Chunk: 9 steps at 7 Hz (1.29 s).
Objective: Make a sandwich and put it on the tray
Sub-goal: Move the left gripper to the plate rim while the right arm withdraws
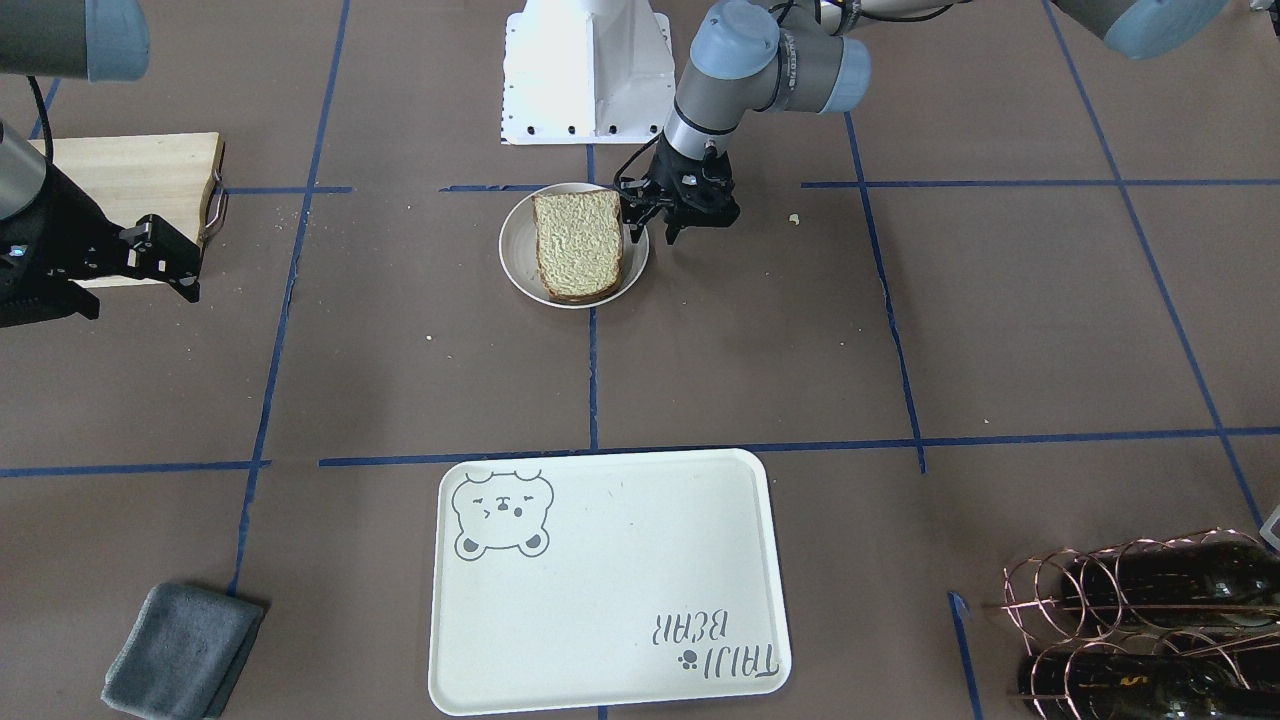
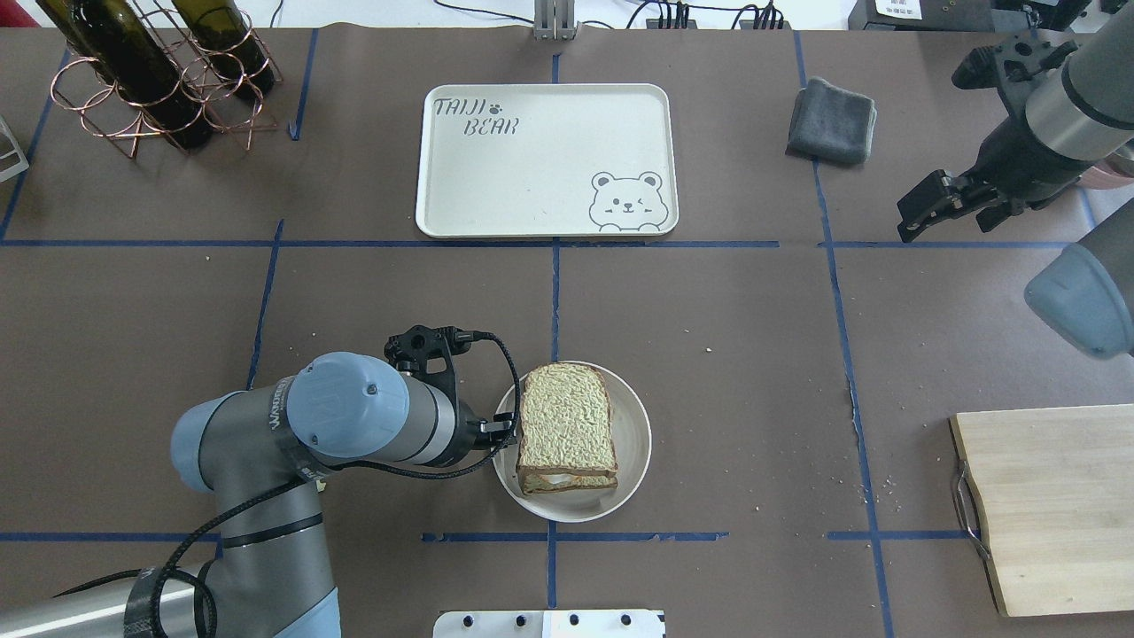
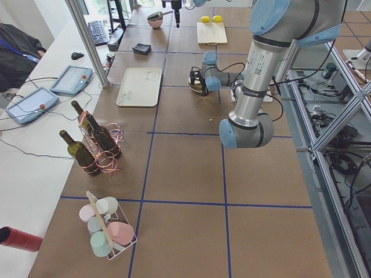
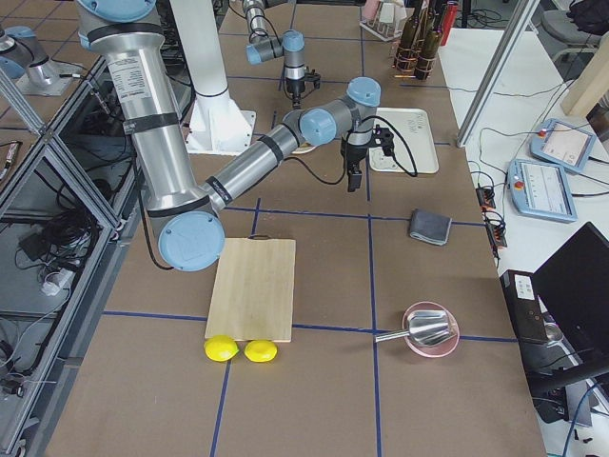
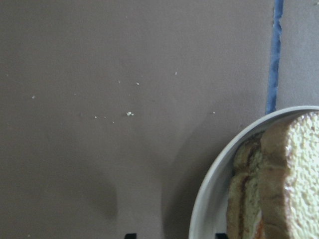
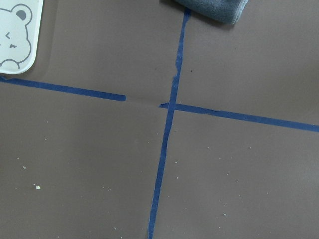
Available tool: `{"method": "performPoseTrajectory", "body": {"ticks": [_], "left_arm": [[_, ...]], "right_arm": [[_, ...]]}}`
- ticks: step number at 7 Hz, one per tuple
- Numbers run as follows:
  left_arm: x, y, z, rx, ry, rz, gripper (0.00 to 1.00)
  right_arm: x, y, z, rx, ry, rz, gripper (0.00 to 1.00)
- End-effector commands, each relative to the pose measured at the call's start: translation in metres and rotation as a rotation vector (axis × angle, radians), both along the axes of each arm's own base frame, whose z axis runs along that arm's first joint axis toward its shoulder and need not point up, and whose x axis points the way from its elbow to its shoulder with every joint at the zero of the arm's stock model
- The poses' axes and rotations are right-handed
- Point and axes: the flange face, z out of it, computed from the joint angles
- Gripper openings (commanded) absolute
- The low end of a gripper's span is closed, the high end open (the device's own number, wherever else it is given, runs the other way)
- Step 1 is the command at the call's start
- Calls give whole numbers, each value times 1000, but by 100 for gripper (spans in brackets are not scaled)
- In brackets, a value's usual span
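**Sandwich [image 2: 567,430] on the plate [image 2: 634,443], arms at either side.** The sandwich lies on a round plate close to the robot's base. It is two bread slices stacked crust to crust, with a sliver of white showing between them at the edge nearest the robot. It is not on the tray [image 2: 532,177], which lies flat on the table [image 2: 735,354] beyond a blue tape line. The tray is well apart from the plate, with the bear drawing at its corner on the robot's right.

The left fingers [image 1: 652,232] are parted and grip nothing. They hang at the plate's edge, on the robot's left of the sandwich. In the front-facing view one fingertip stands over the rim and the other outside it. In the left wrist view the rim passes between the two dark tips at the lower edge. Whether either tip touches the plate cannot be told.

The right fingers [image 2: 917,213] are likewise parted and empty. They are held above the table on the robot's right, between a wooden board [image 2: 1054,496] and a folded grey cloth [image 2: 831,120]. The right wrist view looks down on a tape crossing, with a corner of the tray and the cloth's edge in frame.

A wire rack [image 2: 151,89] with dark bottles stands at the far corner on the robot's left.
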Motion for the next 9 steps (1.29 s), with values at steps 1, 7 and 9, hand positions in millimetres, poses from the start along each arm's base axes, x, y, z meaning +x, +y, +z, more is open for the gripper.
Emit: {"method": "performPoseTrajectory", "body": {"ticks": [1,7,9], "left_arm": [[4,0,1,2,9,3,30],[-8,0,-16,30,110,0,0],[-32,-20,-33,6,152,-12,0]], "right_arm": [[2,-1,0,2,0,3,100],[11,-5,-3,14,-3,22,100],[14,-5,-2,3,-3,34,100]]}}
